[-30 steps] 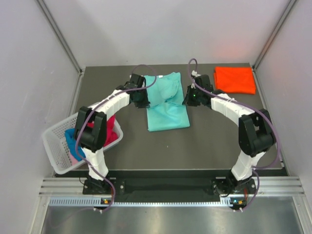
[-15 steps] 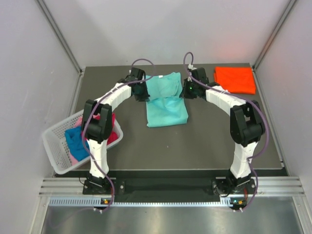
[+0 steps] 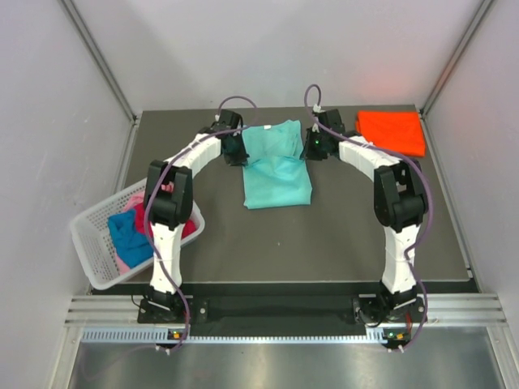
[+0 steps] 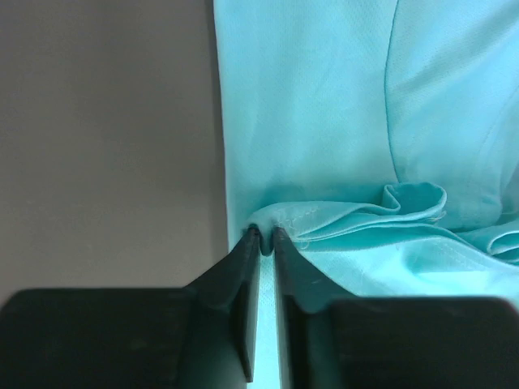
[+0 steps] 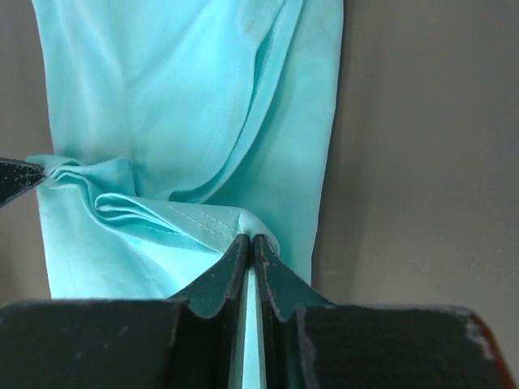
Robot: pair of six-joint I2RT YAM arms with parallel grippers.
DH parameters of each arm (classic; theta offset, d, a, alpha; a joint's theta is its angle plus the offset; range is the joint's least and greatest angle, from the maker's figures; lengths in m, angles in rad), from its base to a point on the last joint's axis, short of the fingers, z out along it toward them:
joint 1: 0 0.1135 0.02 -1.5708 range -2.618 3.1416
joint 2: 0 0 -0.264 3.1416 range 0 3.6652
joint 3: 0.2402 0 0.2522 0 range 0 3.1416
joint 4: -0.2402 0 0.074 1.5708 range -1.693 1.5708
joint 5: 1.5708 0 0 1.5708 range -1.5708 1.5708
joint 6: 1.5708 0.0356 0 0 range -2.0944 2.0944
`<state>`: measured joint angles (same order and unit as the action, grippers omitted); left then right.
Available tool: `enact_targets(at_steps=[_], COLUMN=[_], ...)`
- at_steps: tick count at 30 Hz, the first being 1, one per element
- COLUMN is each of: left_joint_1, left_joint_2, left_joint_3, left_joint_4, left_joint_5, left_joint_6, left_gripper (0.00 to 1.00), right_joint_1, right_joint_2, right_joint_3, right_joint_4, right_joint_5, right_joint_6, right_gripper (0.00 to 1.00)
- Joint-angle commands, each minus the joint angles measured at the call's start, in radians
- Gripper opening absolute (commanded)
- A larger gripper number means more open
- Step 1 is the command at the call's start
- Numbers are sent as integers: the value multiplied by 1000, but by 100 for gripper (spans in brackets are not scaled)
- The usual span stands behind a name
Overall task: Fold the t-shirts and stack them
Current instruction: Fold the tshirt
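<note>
A teal t-shirt [image 3: 276, 162] lies at the middle back of the dark table, partly folded over itself. My left gripper [image 3: 237, 151] is shut on a fold at the shirt's left edge, seen pinched in the left wrist view [image 4: 266, 235]. My right gripper [image 3: 310, 149] is shut on a fold at its right edge, seen pinched in the right wrist view [image 5: 250, 239]. A folded orange t-shirt [image 3: 391, 132] lies flat at the back right. Blue [image 3: 127, 232], magenta-red [image 3: 185, 220] and pink t-shirts sit crumpled in the basket.
A white lattice basket [image 3: 91, 243] stands tilted at the table's left front edge. Grey walls close in the table at the back and both sides. The dark table [image 3: 324, 243] ends at a metal rail at the front.
Both grippers have moved toward the back of the table, carrying the teal shirt's front hem over the rest. The folded shirt now lies shorter.
</note>
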<state>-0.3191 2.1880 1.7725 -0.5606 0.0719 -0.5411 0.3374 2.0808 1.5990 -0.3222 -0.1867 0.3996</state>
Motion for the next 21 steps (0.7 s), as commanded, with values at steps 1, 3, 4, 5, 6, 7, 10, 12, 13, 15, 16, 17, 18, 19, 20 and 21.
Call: enact_targets(at_steps=[1, 3, 4, 5, 6, 7, 10, 12, 13, 15, 16, 17, 18, 19, 20, 21], left_joint_1=[12, 12, 11, 11, 9, 6, -8, -20, -34, -41, -50, -55, -60, -67, -72, -75], left_joint_2=[-4, -31, -46, -86, -112, -140, -266, -362, -419, -464, -494, -508, -519, -530, -531, -530], left_joint_3=[73, 81, 77, 70, 56, 9, -133, -223, -304, -373, -430, -459, -485, -533, -553, -571], left_joint_4=[-22, -41, -44, -48, -48, -48, -36, 8, 24, 50, 57, 70, 96, 106, 117, 131], left_joint_5=[-46, -64, -104, -116, -127, -127, -97, -20, 2, 69, 87, 113, 124, 134, 141, 169], left_joint_6=[9, 36, 50, 64, 85, 93, 119, 141, 142, 136, 133, 132, 127, 124, 119, 113], left_gripper=[24, 30, 33, 34, 36, 38, 40, 43, 44, 45, 45, 45, 45, 45, 45, 44], right_joint_1=[-14, -15, -14, -17, -20, -20, -21, -26, -26, -28, -28, -28, -29, -28, -28, -28], right_joint_2=[13, 19, 16, -8, -27, -45, -135, -214, -259, -292, -310, -317, -320, -321, -318, -315], right_joint_3=[104, 150, 157, 147, 133, 96, -30, -111, -179, -233, -273, -293, -310, -345, -358, -369], right_joint_4=[9, -43, -66, -78, -109, -121, -146, -117, -107, -97, -89, -81, -71, -48, -37, -25], right_joint_5=[-28, -60, -57, -54, -53, -60, -85, -91, -103, -120, -132, -143, -154, -183, -197, -210], right_joint_6=[-33, -57, -64, -71, -74, -76, -102, -110, -113, -125, -130, -134, -134, -136, -139, -142], right_gripper=[7, 19, 23, 30, 32, 37, 46, 49, 50, 51, 51, 50, 50, 50, 50, 50])
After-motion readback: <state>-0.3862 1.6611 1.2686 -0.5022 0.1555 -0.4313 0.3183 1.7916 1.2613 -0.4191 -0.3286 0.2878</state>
